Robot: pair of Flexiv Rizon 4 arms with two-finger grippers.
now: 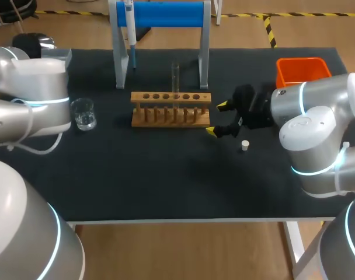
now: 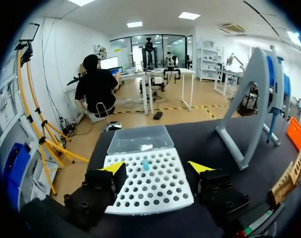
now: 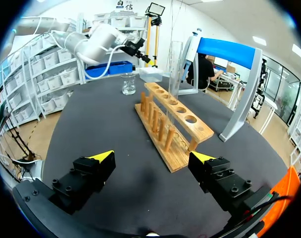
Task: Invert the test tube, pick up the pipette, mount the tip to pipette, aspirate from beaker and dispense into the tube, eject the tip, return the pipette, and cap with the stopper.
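Note:
A glass test tube (image 1: 175, 79) (image 3: 175, 64) stands upright in the wooden rack (image 1: 171, 108) (image 3: 173, 124). The pipette (image 1: 129, 29) (image 2: 274, 89) hangs on the blue-topped stand (image 1: 160, 14). A water beaker (image 1: 83, 114) (image 3: 128, 84) sits left of the rack, and a small white stopper (image 1: 245, 145) lies to its right. My right gripper (image 1: 218, 119) (image 3: 153, 158) is open just right of the rack's end, holding nothing. My left gripper (image 2: 158, 168) hovers open over the white tip box (image 2: 150, 191), which holds one blue tip (image 2: 146, 163). In the head view my left arm hides this gripper.
An orange bin (image 1: 302, 70) (image 3: 291, 198) stands at the back right corner. The tip box's clear lid (image 2: 139, 139) lies open behind it. The stand's grey legs (image 2: 239, 134) rise beside the box. Bare black mat (image 1: 166, 175) covers the front of the table.

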